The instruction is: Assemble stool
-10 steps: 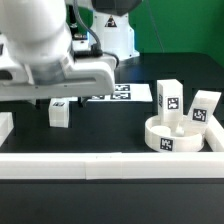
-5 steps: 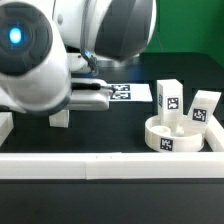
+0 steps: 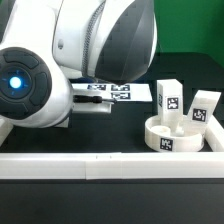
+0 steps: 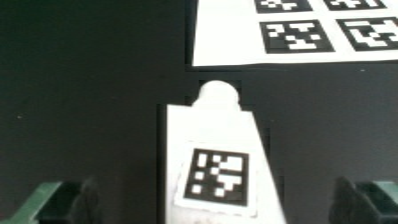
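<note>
Stool leg block lies flat on the black counter, in the middle of the gap between the jaws. The jaws stand wide apart, one on either side of the block. Dark counter shows between each of them and the block's long sides, so neither touches it. A black-and-white tag faces up on the end of the block nearest the jaws. A rounded peg sticks out of the end pointing away from them. Beyond that peg, apart from the block, lies the marker board with its printed squares.

In the exterior view the white arm fills the foreground and hides the jaws and the block under them. Well off to the exterior view's right of the arm sits the round seat. Two more parts stand at its far rim: the left upright block and the right upright block. I cannot tell whether they are set into the seat or stand behind it. A long white border rail runs along the counter's near edge.
</note>
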`<state>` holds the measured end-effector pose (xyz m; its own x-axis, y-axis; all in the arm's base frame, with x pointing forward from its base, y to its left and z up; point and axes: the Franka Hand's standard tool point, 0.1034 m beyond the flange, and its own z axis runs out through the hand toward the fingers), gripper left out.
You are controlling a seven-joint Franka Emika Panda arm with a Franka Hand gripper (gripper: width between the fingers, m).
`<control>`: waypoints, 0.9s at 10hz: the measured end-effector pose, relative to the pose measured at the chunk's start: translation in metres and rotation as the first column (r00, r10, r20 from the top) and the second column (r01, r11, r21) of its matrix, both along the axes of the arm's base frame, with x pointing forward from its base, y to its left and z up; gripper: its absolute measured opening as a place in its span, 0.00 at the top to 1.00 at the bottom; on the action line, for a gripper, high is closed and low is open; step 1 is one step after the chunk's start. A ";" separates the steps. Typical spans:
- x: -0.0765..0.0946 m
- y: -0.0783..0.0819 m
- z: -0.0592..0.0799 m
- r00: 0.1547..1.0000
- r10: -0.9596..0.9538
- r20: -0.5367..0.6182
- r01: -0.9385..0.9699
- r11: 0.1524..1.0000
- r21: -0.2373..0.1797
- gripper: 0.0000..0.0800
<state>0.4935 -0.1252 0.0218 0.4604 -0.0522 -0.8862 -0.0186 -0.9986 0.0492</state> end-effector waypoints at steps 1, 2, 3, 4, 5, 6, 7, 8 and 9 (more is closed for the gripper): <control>-0.005 -0.001 -0.008 1.000 -0.002 -0.001 0.002 1.000 -0.005 0.19; -0.006 -0.001 -0.009 1.000 -0.005 -0.004 0.005 1.000 -0.010 0.19; -0.006 0.000 -0.009 1.000 -0.006 -0.002 0.006 1.000 -0.015 0.25; -0.005 0.003 -0.010 1.000 -0.004 0.000 0.004 1.000 -0.018 0.25; -0.005 0.003 -0.010 1.000 -0.002 0.000 0.002 1.000 -0.018 0.44; -0.005 0.003 -0.010 1.000 -0.003 0.001 0.003 1.000 -0.018 0.60; -0.004 0.003 -0.010 1.000 -0.001 0.002 0.001 1.000 -0.019 0.59; -0.004 0.003 -0.010 1.000 -0.001 0.004 0.001 1.000 -0.019 0.59; -0.003 0.002 -0.008 1.000 -0.001 0.007 0.001 1.000 -0.017 0.59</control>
<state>0.4909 -0.1229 0.0137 0.4663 -0.0676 -0.8820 -0.0197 -0.9976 0.0660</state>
